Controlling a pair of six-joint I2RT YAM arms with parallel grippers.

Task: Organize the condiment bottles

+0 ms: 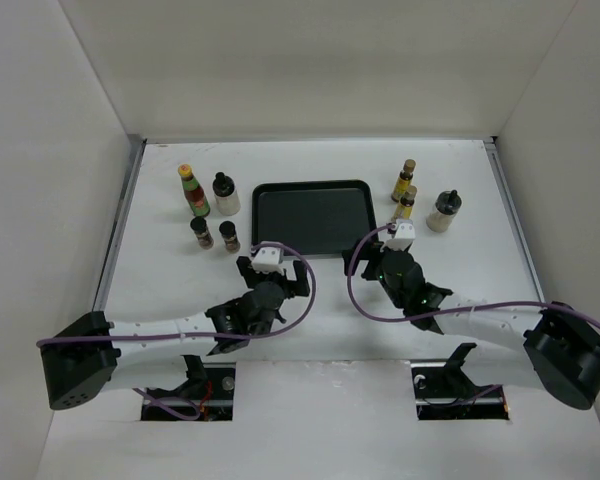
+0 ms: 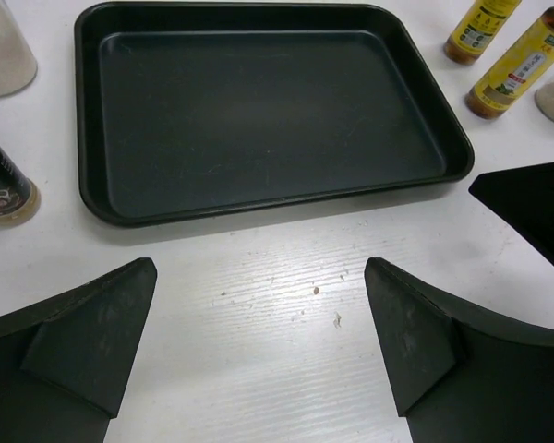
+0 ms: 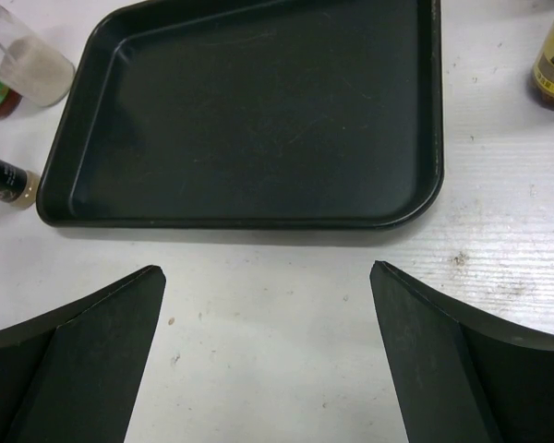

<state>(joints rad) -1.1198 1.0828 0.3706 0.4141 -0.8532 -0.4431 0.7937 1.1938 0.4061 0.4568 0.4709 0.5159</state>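
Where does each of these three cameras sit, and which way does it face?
Top external: overhead behind, looking down on the table; left arm, right arm show.
Left wrist: on that wrist, facing the black tray; open left end effector at bottom.
Right wrist: likewise; open right end effector at bottom.
All share the tray.

A: Overhead view, lighting?
B: Bright, even, diffuse from above. White bench (image 1: pixel 330 335) near washed out; shadows faint and short.
A: Wrist views?
B: Sharp. Pale sheen on tray (image 2: pixel 258 111) floor; bright patch on bench; left gripper (image 2: pixel 260 268) and right gripper (image 3: pixel 268 272) near-black, detail lost; lines bow at edges.
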